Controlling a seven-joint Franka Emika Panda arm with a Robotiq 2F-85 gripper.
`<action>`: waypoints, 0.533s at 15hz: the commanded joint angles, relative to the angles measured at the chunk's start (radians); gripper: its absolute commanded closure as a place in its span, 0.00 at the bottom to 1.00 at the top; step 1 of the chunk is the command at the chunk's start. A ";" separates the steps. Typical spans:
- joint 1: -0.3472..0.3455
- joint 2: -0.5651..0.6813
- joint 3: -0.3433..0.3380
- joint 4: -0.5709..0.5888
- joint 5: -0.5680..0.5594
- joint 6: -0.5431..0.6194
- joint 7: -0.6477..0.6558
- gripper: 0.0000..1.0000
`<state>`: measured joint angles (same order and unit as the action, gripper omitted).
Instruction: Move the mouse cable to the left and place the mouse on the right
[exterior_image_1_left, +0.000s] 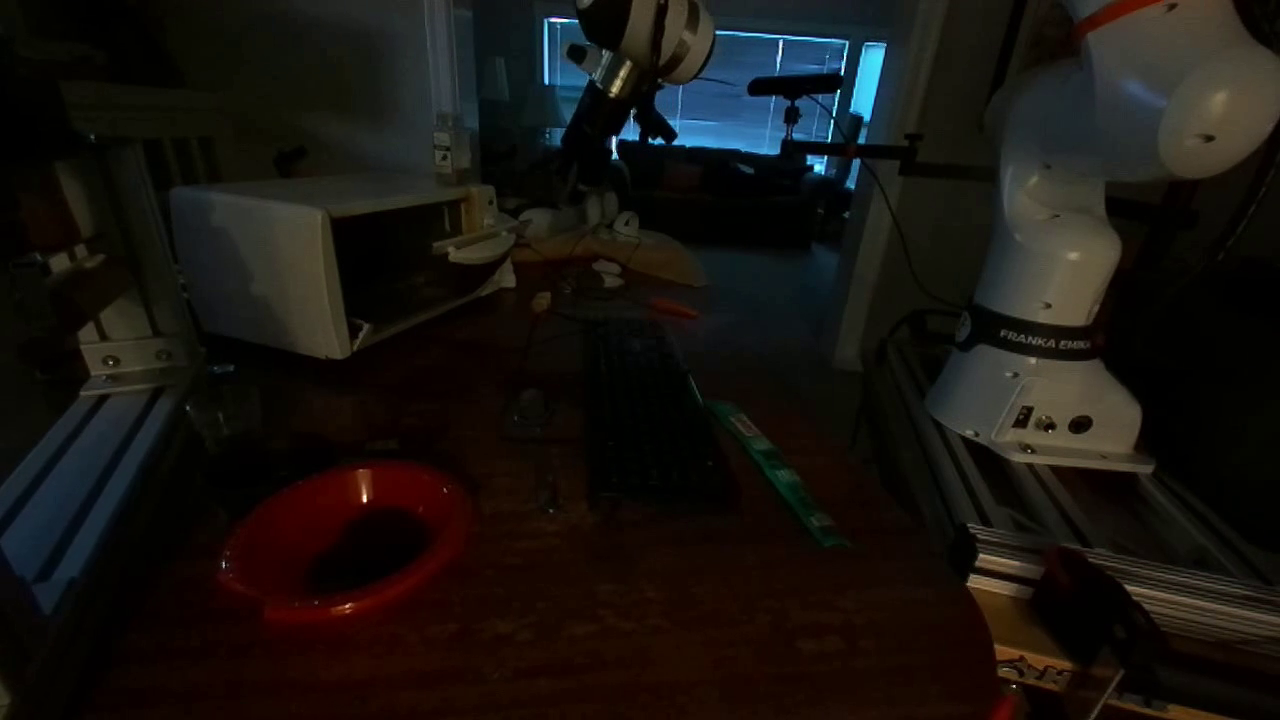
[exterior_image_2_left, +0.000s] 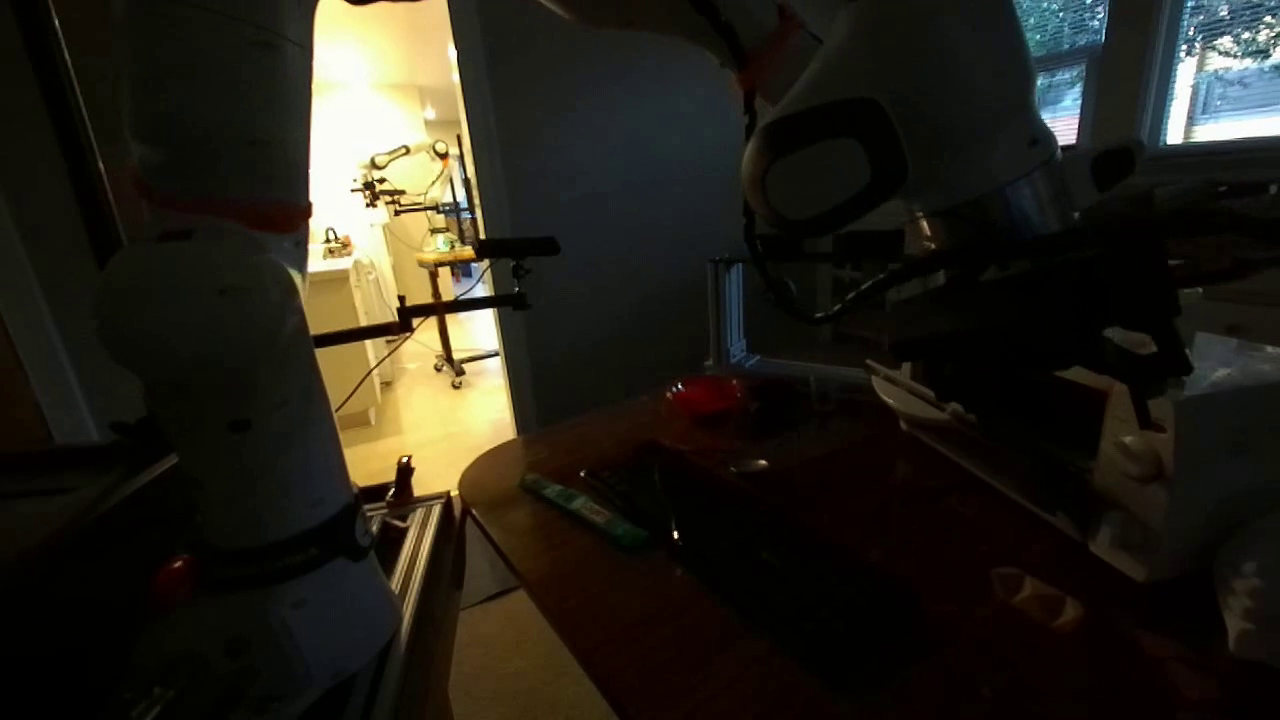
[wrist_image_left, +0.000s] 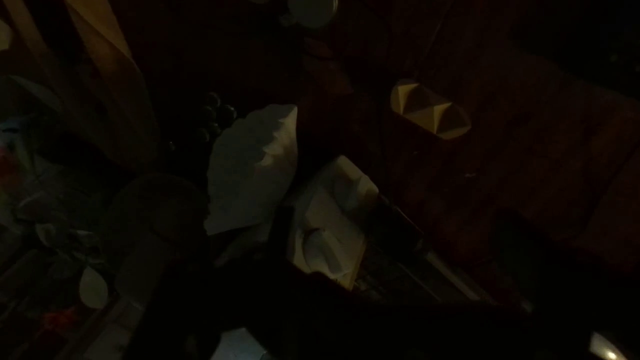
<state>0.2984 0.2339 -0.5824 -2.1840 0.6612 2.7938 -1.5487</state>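
Jaws: wide apart, up high | mouse-like lump (exterior_image_1_left: 530, 408): on table (exterior_image_1_left: 600, 620), beside keyboard (exterior_image_1_left: 650, 420), too dark to be sure | red bowl (exterior_image_1_left: 300, 520): on table too

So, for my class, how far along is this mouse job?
Done: nothing certain; the probable mouse lies beside the keyboard. In hand: nothing visible; the open pincer is away from both. Left: probably both moves, but the cable is too dark to trace.
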 joint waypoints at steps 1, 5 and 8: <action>-0.068 0.115 0.082 0.080 0.143 0.028 -0.128 0.00; -0.050 0.094 0.070 0.057 0.115 0.014 -0.090 0.00; -0.050 0.086 0.067 0.057 0.115 0.014 -0.089 0.00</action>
<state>0.2487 0.3199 -0.5152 -2.1268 0.7764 2.8083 -1.6380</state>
